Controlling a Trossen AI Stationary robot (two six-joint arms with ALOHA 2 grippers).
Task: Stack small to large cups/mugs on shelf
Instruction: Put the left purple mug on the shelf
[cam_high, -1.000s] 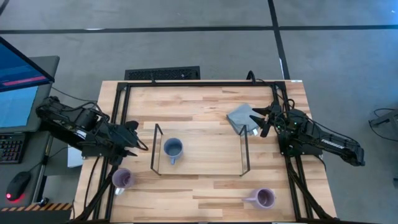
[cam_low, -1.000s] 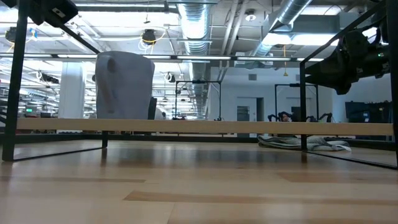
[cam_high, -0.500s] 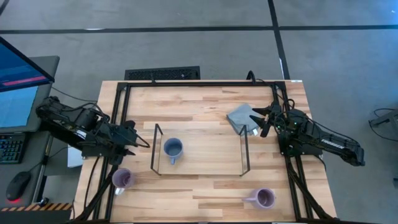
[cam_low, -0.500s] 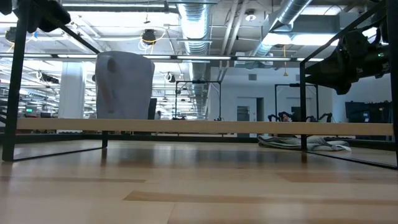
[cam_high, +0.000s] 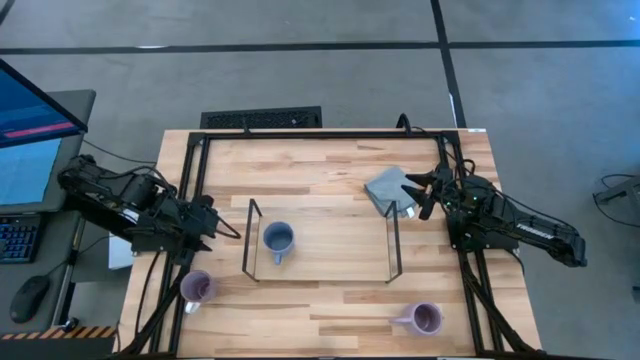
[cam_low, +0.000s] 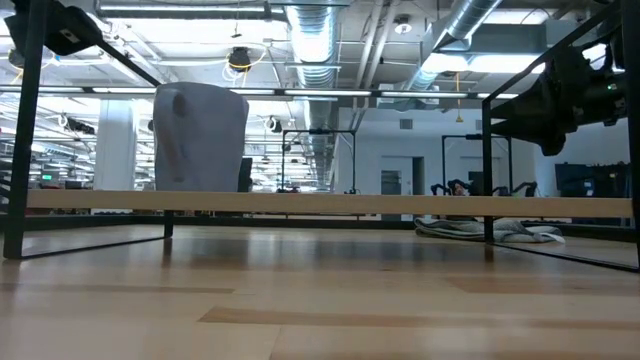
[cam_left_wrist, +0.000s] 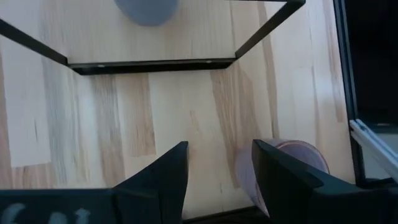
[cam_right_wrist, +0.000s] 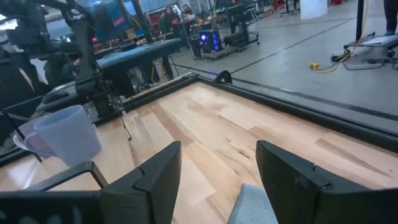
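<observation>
mugs: 3 (1 blue-grey, 2 lavender) | shelf: 1 | grey cloth: 1 | arms: 2

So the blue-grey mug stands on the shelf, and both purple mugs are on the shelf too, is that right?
Not quite. The blue-grey mug is on the shelf, but both purple mugs stand on the table in front of it, as the high view shows.

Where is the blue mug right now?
In the high view the blue-grey mug stands on the shelf, near its left end frame, with the left hand just beyond that frame.
</observation>
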